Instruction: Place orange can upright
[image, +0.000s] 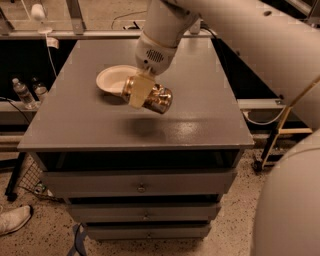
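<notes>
We see the gripper (141, 94) over the middle of the table (210, 127), hanging from the big pale arm (165, 25) that comes in from the far right. Its fingers are closed around the can (160, 99), so it is grasping it. One pale finger (140, 92) lies across the near side of the can and hides its middle part.

The can is in the air, not touching the table. It lies on its side, a little tilted, with one end to the left and the other end to the right and lower. The shiny orange-brown right end sticks out of the gripper. Under it, on the table, we see a soft shadow (145, 126).

The pale marks on the can we cannot read.

The bowl (109, 79) sits on the table just left of the gripper, a little farther back. Under the table top there are drawers (140, 182). On the left, below the table, stand two bottles (22, 93), and a shoe (12, 220) is on the floor.
</notes>
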